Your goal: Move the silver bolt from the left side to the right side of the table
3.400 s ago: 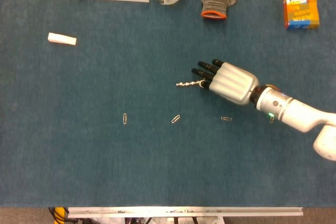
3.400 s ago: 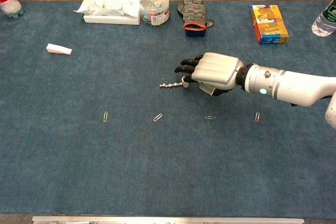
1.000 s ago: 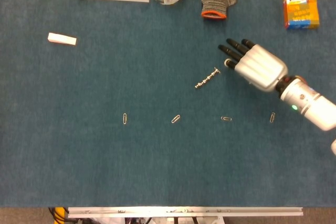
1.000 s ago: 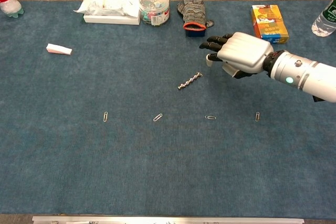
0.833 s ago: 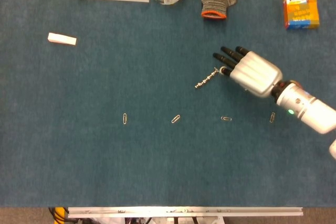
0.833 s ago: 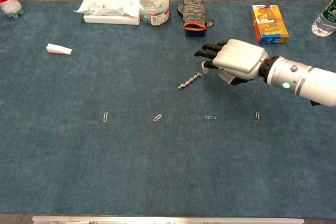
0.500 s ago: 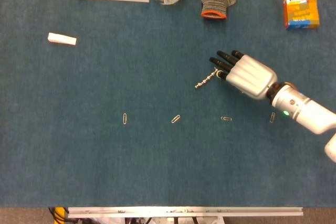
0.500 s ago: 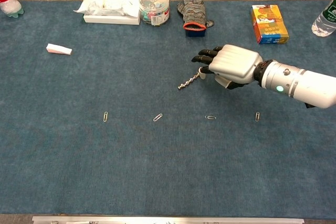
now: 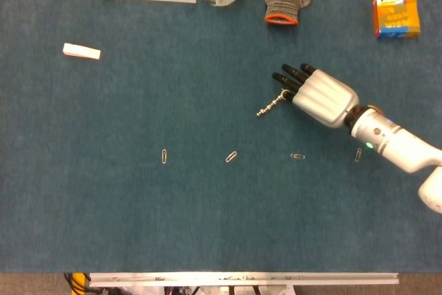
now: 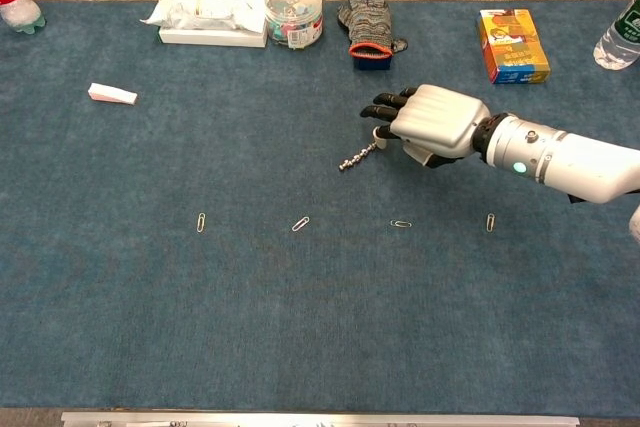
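Silver threaded metal bolt [image 9: 271, 106] lying diagonally at frame centre-right, right hand [image 9: 315, 94] poised over its upper end, fingers spread and empty: re-grasp step, next requiring closure, then carry rightward.

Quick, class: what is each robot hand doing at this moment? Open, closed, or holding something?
Left hand: not visible in either view.
Right hand: fingertips over the head end of the silver bolt, which lies on the table; whether it grips the bolt cannot be told.
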Robot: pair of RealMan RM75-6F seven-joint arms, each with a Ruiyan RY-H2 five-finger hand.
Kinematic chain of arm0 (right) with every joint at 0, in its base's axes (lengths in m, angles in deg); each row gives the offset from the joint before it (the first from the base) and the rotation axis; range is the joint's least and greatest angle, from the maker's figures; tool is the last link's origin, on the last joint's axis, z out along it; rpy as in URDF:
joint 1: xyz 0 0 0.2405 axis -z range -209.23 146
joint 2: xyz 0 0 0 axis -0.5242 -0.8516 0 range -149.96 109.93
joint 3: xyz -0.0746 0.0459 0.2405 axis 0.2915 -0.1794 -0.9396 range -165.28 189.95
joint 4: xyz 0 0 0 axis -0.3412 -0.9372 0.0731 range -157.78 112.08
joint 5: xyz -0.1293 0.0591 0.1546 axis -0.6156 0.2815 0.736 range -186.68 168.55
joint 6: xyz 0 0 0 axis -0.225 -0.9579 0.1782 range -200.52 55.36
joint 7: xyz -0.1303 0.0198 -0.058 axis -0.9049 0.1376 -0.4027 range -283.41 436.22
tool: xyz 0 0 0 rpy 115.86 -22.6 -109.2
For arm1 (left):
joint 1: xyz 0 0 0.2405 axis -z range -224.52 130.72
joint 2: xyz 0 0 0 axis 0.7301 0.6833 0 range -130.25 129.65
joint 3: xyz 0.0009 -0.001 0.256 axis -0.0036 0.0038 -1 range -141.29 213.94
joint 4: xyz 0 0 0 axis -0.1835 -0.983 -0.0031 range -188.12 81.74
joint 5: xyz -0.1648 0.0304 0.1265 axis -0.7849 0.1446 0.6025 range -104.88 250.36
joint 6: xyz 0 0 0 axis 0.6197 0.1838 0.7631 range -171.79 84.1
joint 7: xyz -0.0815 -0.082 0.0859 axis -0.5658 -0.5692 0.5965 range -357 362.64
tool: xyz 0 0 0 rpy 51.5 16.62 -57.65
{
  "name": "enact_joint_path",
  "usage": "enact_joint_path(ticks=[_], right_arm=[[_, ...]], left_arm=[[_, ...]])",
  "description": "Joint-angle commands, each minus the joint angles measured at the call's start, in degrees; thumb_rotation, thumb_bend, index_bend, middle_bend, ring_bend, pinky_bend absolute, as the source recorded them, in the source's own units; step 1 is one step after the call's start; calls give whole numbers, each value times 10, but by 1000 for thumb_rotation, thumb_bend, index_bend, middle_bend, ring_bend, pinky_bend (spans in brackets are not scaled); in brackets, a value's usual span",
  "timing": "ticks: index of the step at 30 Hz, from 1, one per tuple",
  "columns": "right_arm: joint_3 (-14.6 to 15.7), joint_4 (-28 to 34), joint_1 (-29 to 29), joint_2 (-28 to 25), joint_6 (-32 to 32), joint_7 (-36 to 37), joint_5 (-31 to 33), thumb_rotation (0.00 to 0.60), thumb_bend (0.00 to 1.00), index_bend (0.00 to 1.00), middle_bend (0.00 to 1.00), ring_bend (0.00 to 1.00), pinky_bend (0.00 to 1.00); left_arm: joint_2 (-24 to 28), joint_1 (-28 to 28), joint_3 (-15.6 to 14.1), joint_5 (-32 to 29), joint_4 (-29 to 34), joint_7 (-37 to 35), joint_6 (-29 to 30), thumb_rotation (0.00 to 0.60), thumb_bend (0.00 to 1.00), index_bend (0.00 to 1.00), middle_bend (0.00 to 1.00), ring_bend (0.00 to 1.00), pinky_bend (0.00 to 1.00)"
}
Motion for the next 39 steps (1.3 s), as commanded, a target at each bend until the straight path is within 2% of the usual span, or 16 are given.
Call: enact_joint_path(ticks=[1, 16, 20, 27, 39], right_arm=[[-3, -9, -3, 7, 0, -2, 0, 600, 659, 339, 80, 0, 219], [-22, -49, -4, 34, -18, -16, 10, 600, 659, 339, 80, 0, 203], [-19, -37, -3, 24, -30, 1, 3, 600, 658, 339, 79, 0, 203], [-14, -2, -5, -1, -42, 71, -9, 600, 639, 339, 79, 0, 203], [-17, -9, -18, 15, -40, 72, -18, 600, 300, 405, 80, 0, 203]], left_arm=[[1, 0, 0, 2, 0, -3, 1, 600, 279, 572, 0, 0, 18], [1, -2, 0, 5, -1, -8, 6, 600, 279, 575, 0, 0, 18], [1, -3, 0, 7, -1, -9, 9, 600, 279, 575, 0, 0, 18], [1, -3, 0, 6, -1, -8, 10, 600, 279, 575, 0, 0, 18], [1, -4, 1, 2, -2, -7, 9, 600, 279, 575, 0, 0, 18]])
